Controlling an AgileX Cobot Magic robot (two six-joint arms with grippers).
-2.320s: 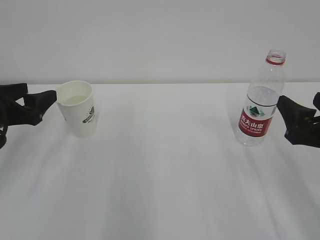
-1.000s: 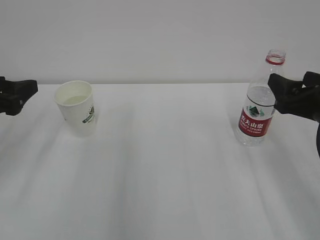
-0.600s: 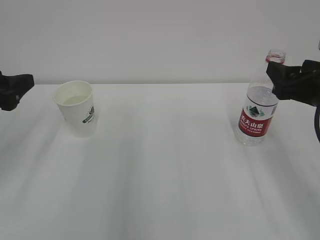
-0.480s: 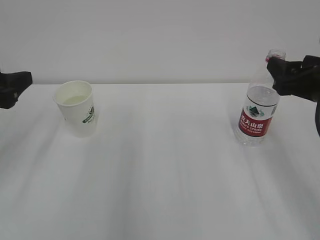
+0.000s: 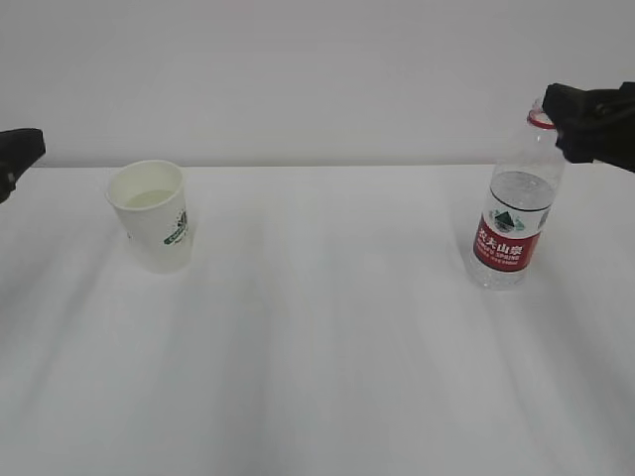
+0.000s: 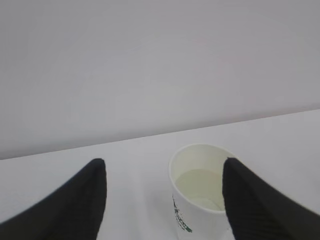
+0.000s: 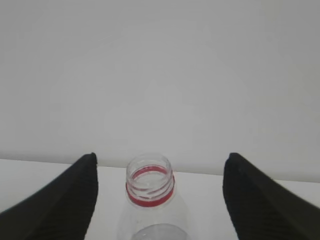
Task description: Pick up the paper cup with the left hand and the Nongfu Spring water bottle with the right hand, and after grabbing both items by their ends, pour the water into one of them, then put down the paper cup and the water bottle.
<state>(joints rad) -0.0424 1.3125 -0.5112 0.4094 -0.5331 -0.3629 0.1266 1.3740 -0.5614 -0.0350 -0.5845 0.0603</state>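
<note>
I see the paper cup (image 5: 153,214) upright on the white desk (image 5: 317,357), left of centre, with water (image 6: 200,182) low inside it. My left hand (image 6: 162,200) is spread wide and grasps nothing; only its fingertips show, the cup ahead between them. Outside, it is cut off at the frame edge. The Nongfu Spring water bottle (image 5: 518,203) stands uncapped at the right. My right hand (image 7: 160,192) is released, straddling the neck without touching.

The Nongfu Spring water bottle (image 5: 516,213) — red label, white Chinese characters; the paper cup (image 5: 155,214) logo is unreadable.
</note>
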